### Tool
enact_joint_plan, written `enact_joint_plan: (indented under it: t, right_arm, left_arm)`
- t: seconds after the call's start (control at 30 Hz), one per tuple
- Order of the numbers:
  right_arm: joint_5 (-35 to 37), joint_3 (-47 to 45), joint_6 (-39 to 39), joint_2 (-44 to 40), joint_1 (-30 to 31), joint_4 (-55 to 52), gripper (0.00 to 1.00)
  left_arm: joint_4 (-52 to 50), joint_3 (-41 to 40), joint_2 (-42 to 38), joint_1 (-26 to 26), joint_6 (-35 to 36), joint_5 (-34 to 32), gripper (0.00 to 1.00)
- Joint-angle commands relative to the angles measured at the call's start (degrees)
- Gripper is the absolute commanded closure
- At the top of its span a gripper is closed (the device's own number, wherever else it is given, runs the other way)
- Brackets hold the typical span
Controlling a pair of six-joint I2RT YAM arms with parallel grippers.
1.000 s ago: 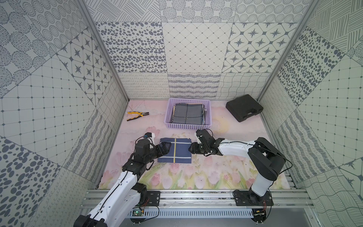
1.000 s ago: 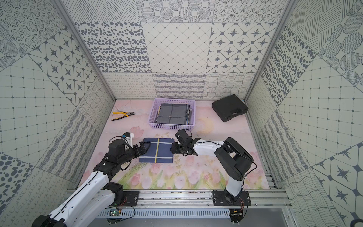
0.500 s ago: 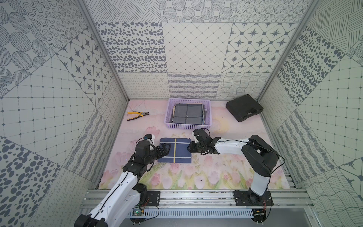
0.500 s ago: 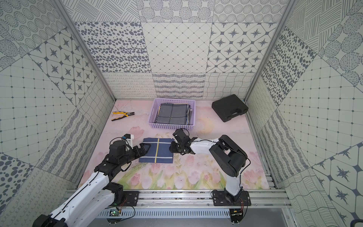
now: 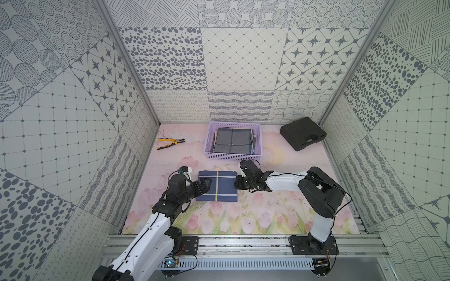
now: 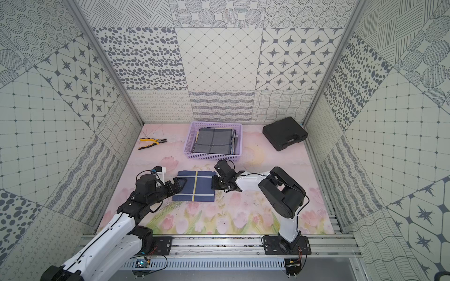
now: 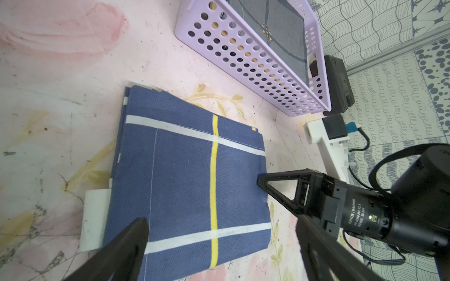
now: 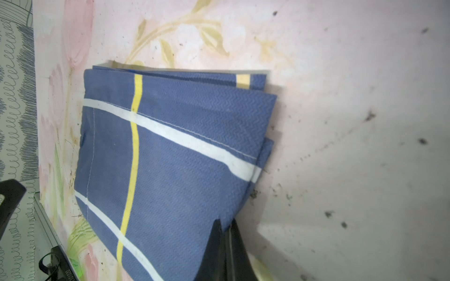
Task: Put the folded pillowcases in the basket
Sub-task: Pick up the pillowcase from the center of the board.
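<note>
Soft and floppy, the folded pillowcase (image 5: 224,186) near the lilac basket (image 5: 208,146) probably needs both edges held: right gripper (image 5: 236,183) is clamped on one, left gripper (image 5: 204,186) gapes wide, empty.

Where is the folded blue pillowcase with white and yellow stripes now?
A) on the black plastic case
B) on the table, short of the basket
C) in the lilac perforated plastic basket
B: the folded blue pillowcase lies on the table, right gripper shut on its edge.
</note>
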Motion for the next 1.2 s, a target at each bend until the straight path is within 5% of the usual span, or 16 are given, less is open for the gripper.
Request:
enact_joint_plan:
  t: [0.0, 0.63, 1.17]
  right_arm:
    - [0.6, -2.1, -2.2, -3.5, -0.8, 1.2, 1.00]
    - [-4.8, -15.8, -15.1, -19.8, -14.5, -4.2, 1.00]
    - [-4.4, -17.6, -14.7, -20.9, -16.4, -4.7, 1.00]
  left_arm:
    - [0.1, 0.6, -0.1, 0.0, 0.6, 0.8, 0.01]
    - [3.7, 3.2, 10.1, -7.1, 0.4, 0.2, 0.05]
    - [8.1, 9.3, 26.9, -18.4, -0.1, -12.2, 0.23]
